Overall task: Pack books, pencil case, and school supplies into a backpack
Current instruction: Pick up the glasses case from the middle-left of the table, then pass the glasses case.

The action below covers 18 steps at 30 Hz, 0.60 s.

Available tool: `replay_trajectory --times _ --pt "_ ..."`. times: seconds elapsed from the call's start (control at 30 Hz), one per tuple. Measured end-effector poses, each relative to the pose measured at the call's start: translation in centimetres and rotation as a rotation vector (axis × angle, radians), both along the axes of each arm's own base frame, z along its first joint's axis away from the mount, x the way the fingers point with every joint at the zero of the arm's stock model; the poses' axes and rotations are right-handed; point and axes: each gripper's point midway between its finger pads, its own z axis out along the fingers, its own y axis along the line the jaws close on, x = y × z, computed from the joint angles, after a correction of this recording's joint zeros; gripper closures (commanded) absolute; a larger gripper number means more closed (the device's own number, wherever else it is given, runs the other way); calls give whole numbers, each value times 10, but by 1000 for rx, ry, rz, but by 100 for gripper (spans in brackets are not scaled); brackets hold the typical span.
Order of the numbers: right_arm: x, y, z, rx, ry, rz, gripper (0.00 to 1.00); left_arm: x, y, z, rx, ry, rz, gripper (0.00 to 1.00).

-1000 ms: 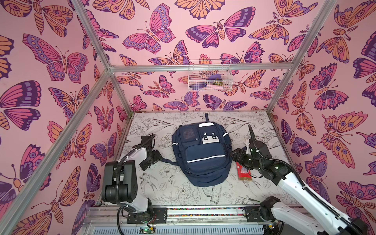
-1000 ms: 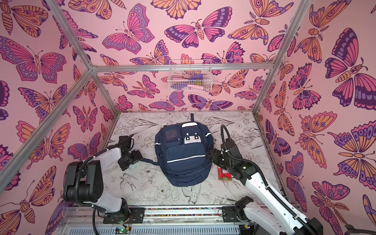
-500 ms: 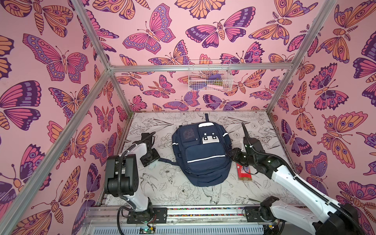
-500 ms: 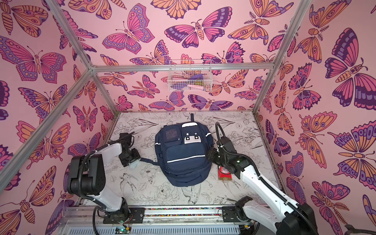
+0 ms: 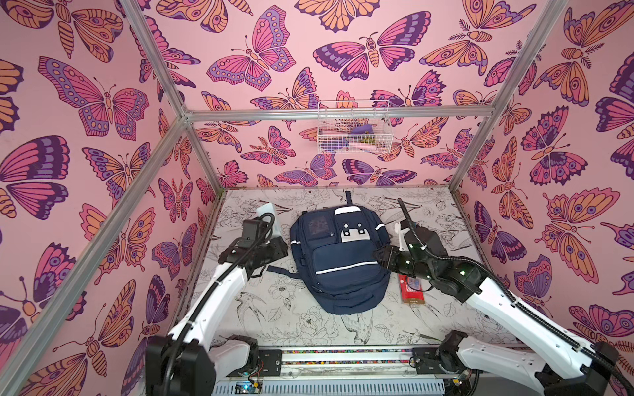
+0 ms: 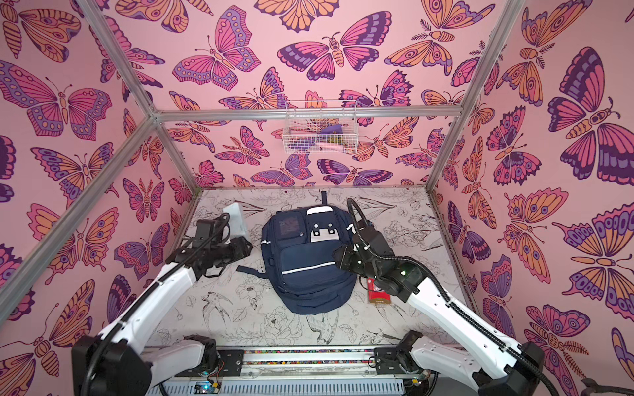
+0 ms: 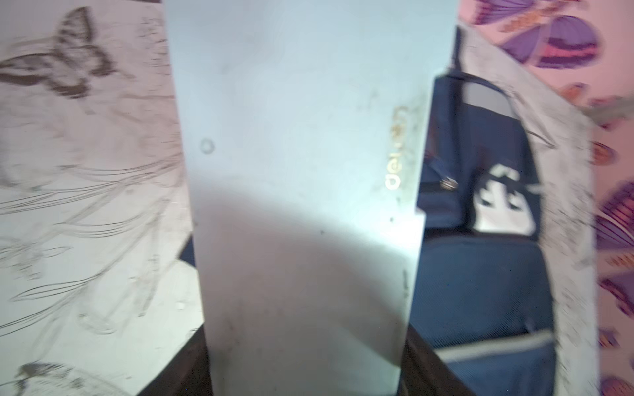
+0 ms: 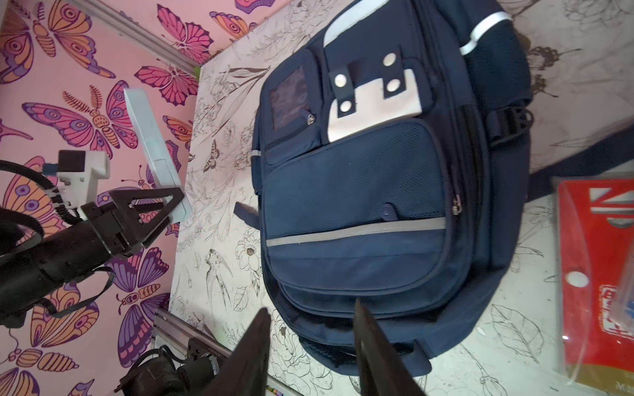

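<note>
The navy backpack [image 5: 338, 264] lies flat with its front pockets up in the middle of the bench [image 5: 274, 319], its white top tab toward the back wall; both top views show it whole. The left gripper [image 5: 276, 240] stands just beside the backpack on the left arm's side, clamped on the lower end of a pale blue-white pencil case [image 5: 269, 216] that rises upright off the bench. Only the left wrist view, blurred, shows the case's broad face [image 7: 302, 171] with gold lettering along one edge. The right wrist view shows its thin edge [image 8: 151, 144], with the dark triangular fingers [image 8: 147, 205] pressed on either narrow edge. The right gripper [image 5: 379, 255] sits at the backpack's opposite edge. The top views hide its jaws, while the right wrist view shows its two dark fingers [image 8: 254, 349] apart with nothing between them. A red packet [image 5: 411, 291] in a clear sleeve lies flat on the bench beside the backpack, partly under the right arm. A white wire basket [image 5: 353, 127], seen in the top views alone, hangs on the back wall
</note>
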Motion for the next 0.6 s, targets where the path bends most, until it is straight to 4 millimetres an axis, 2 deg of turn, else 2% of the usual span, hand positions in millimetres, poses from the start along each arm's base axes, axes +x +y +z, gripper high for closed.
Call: replay_trajectory --times 0.13,0.3,0.43,0.6 --pt "-3 20 1 -3 12 27 45 -41 -57 12 -113 -40 -212 83" --pt "2 47 6 -13 17 65 40 -89 -105 20 -183 -72 -412 85" --pt "12 68 20 -9 -7 102 38 -111 -130 20 -191 -85 -514 86" --pt "22 86 30 -13 -29 140 38 -122 -145 15 -154 -100 -568 88"
